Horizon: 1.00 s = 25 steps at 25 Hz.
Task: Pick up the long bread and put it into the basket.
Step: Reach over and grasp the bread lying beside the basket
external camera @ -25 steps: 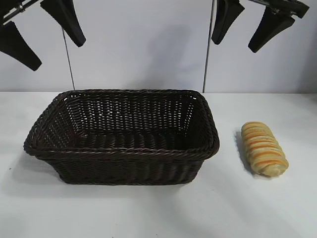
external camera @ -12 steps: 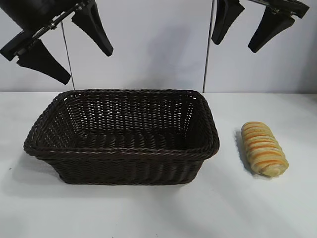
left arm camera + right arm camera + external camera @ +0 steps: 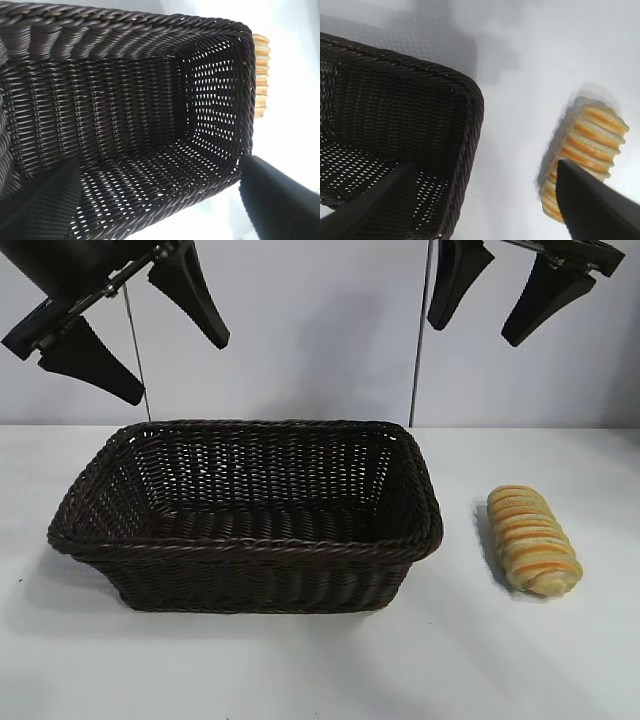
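Right pincer (image 3: 497, 290) hanging wide, gripping nothing, high over the long bread (image 3: 533, 540), which is lying on the desk (image 3: 520, 660) just beside the empty basket (image 3: 250, 540); left pincer (image 3: 135, 335) likewise wide; pickup and placing both pending

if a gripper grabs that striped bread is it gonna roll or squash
The long bread lies flat on the table, apart from the basket. Its rounded oblong shape could roll sideways if nudged. The crosswise ridges probably help grip. It looks soft, so a hard squeeze may dent it.
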Available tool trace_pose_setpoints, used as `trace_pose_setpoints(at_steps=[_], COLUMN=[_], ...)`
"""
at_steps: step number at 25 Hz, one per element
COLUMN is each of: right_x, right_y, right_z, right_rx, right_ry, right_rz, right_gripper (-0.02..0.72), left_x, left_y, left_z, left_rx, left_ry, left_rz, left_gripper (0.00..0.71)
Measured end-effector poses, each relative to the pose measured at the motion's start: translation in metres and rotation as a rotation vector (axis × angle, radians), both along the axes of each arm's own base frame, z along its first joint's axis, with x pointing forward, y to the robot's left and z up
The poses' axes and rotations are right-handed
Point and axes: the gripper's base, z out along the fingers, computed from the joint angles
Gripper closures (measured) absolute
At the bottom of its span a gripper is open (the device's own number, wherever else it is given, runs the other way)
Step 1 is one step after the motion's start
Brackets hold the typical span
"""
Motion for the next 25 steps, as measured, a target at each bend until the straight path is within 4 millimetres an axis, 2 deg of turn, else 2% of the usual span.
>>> trace_pose_setpoints(at_steps=[4,9,19,25], right_x=[0.001,0.001,-0.019,-0.023], right_y=[-0.009,-0.010,-0.014,-0.015], right_z=[-0.002,-0.006,-0.063,-0.083], right_rx=[-0.086,-0.092,-0.134,-0.127], right_ry=[-0.011,0.002,0.201,0.215], right_rz=[-0.043,-0.075,-0.103,-0.136], right_gripper=[0.147,0.147,0.147,0.147], left_x=[0.000,0.001,0.002,0.002], left_y=[0.000,0.000,0.000,0.000], left_z=[0.000,0.000,0.000,0.000], left_rx=[0.000,-0.001,-0.001,-0.001], left_ry=[-0.003,-0.007,-0.015,-0.015], left_rz=[0.002,0.005,0.011,0.011], left_gripper=[0.085,0.085,0.085,0.085])
